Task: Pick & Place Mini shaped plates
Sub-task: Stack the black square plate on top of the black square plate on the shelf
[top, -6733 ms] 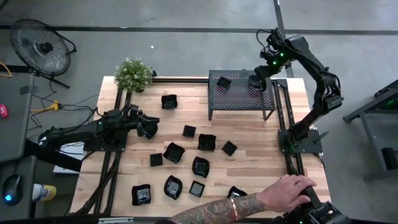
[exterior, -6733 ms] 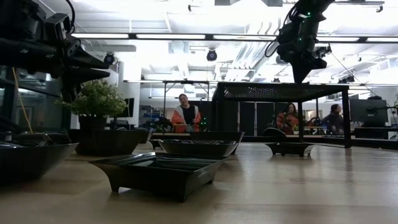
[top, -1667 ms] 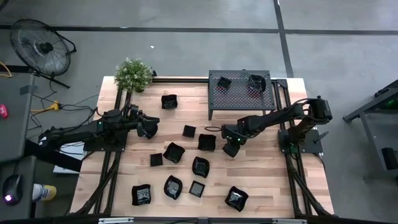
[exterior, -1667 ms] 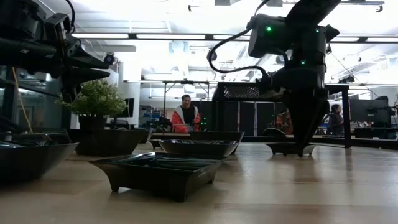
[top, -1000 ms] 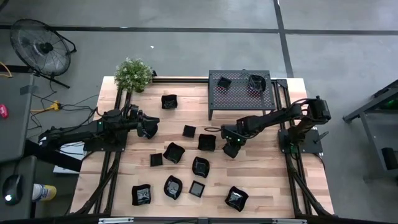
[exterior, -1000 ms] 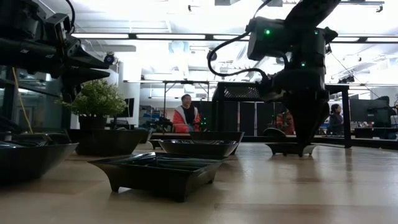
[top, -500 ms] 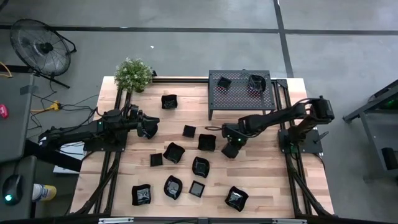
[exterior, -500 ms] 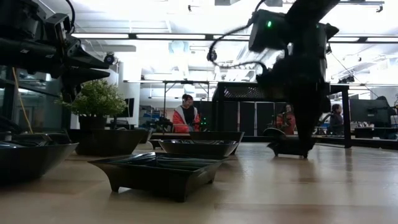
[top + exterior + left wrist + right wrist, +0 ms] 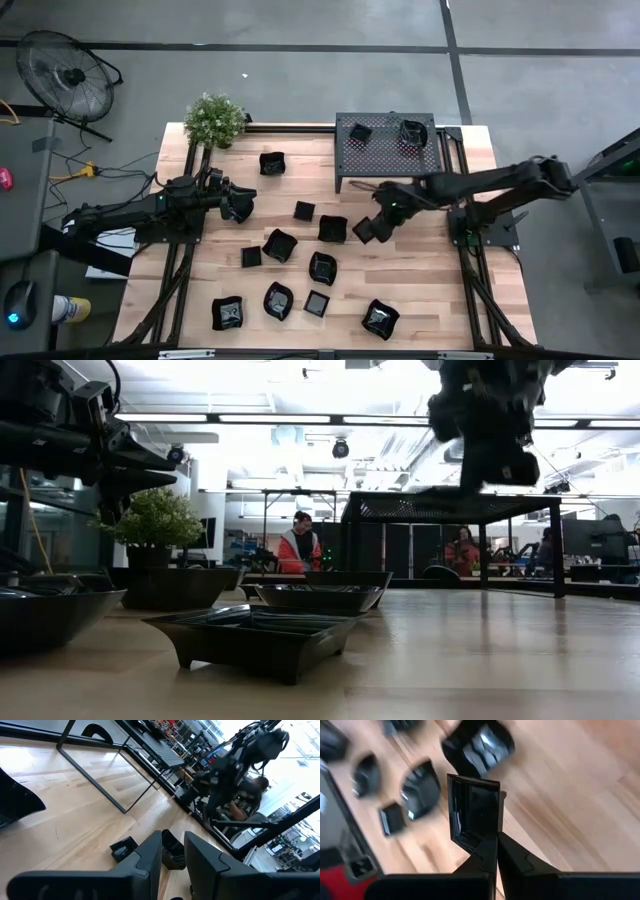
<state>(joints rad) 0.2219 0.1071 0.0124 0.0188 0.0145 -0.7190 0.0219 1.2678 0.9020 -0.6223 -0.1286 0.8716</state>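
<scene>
Right gripper [image 9: 366, 230] lifts a square plate [image 9: 472, 812] clamped between its fingers above the table [image 9: 420, 280]; left gripper [image 9: 240, 207] waits, fingers slightly apart. No writing legible.

"Is it bright?"
"Yes. Long ceiling lights [image 9: 300, 418] glow white, so things look dark against them."
"Anything fuzzy?"
"The little dishes [image 9: 420, 787] smear. The far arm [image 9: 240, 755] is blurry too. The wooden surface [image 9: 500, 650] shines."
</scene>
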